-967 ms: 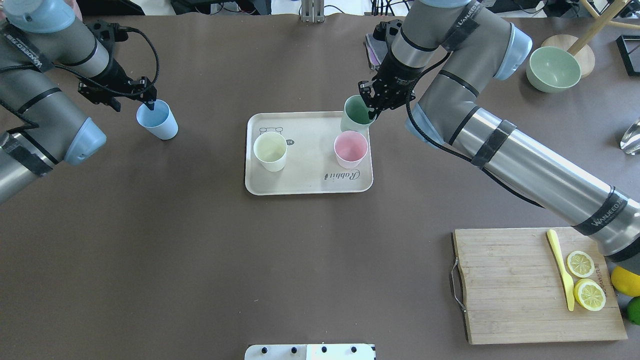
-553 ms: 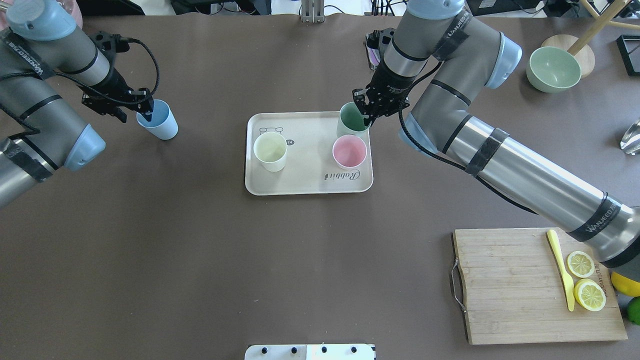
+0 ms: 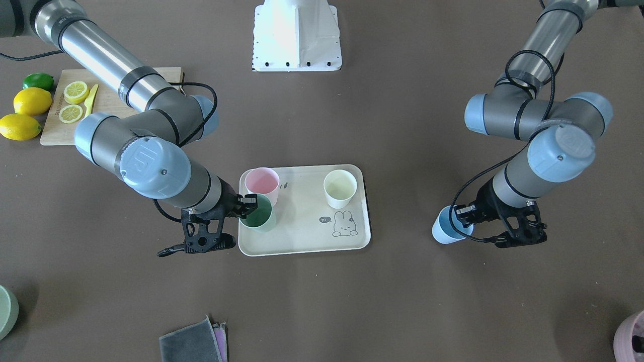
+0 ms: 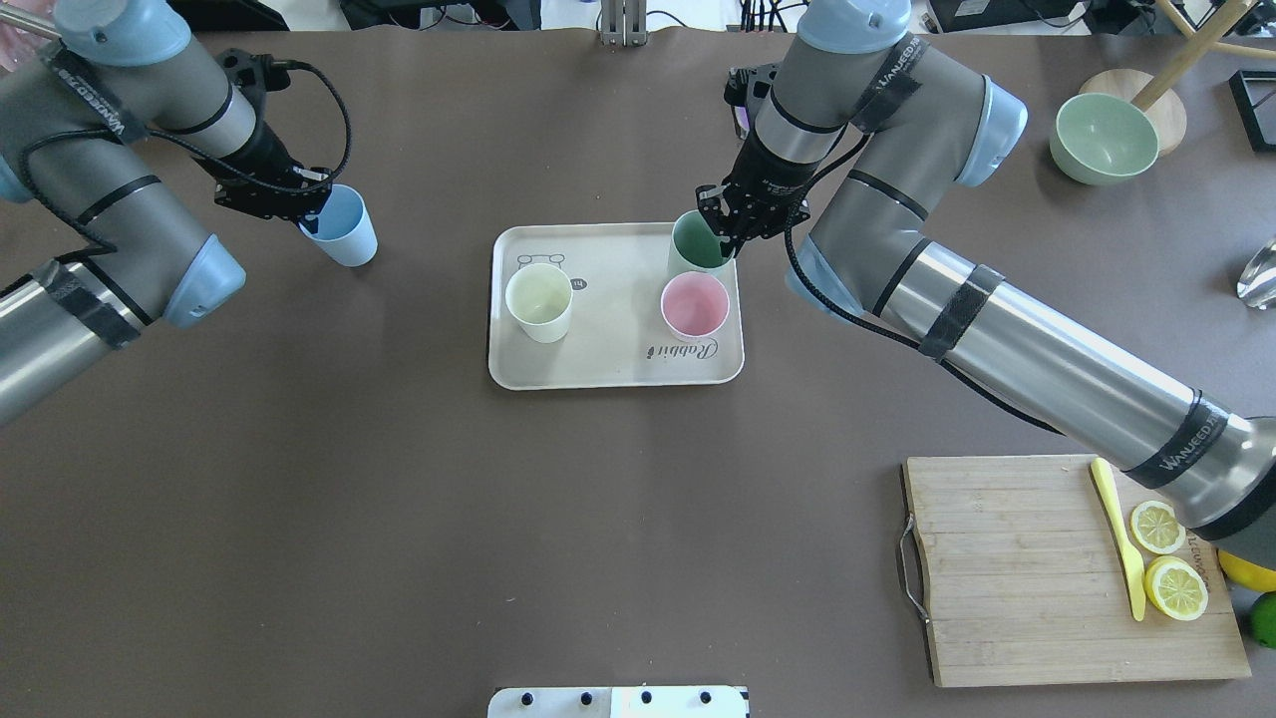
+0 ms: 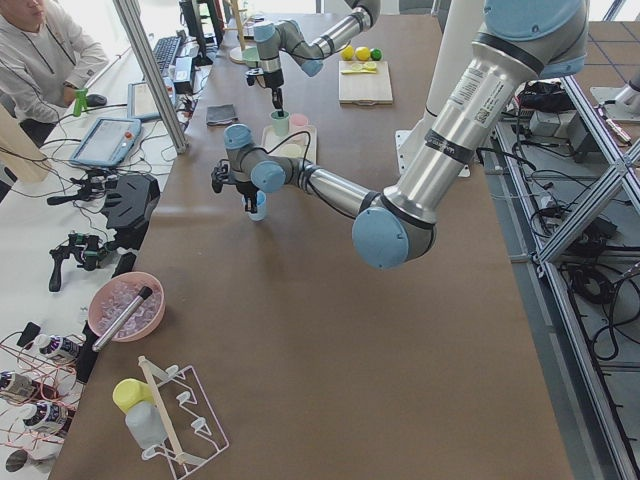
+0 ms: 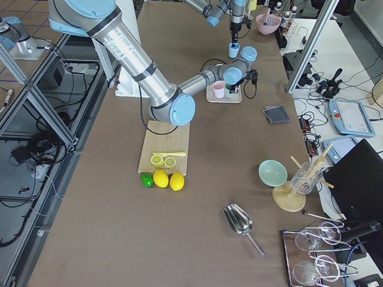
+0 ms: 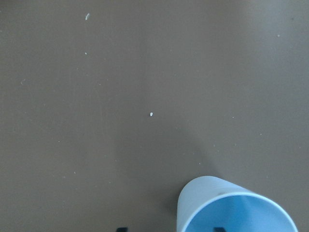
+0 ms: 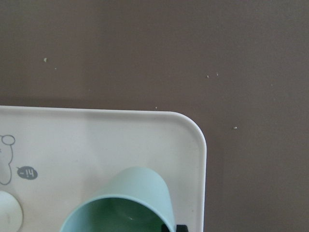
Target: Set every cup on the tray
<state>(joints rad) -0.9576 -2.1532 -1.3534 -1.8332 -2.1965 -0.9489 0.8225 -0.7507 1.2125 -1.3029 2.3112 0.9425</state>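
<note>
The cream tray (image 4: 608, 361) lies mid-table. On it stand the cream-white cup (image 4: 539, 301) and the pink cup (image 4: 695, 304). My right gripper (image 4: 733, 231) is shut on the rim of the sage green cup (image 4: 698, 244) and holds it tilted over the tray's far right corner, behind the pink cup; it also shows in the right wrist view (image 8: 125, 203). I cannot tell if it touches the tray. My left gripper (image 4: 311, 214) is shut on the rim of the light blue cup (image 4: 344, 227), tilted, over the table left of the tray; the cup also shows in the left wrist view (image 7: 231, 205).
A wooden cutting board (image 4: 1007, 568) with lemon slices and a yellow knife lies at the near right. A green bowl (image 4: 1102, 138) sits at the far right. A folded cloth (image 3: 193, 342) and a mauve vessel (image 3: 631, 337) lie on the far side.
My left gripper has moved right toward the tray with the blue cup. My right gripper has carried the green cup a little left and nearer the front over the tray corner.
</note>
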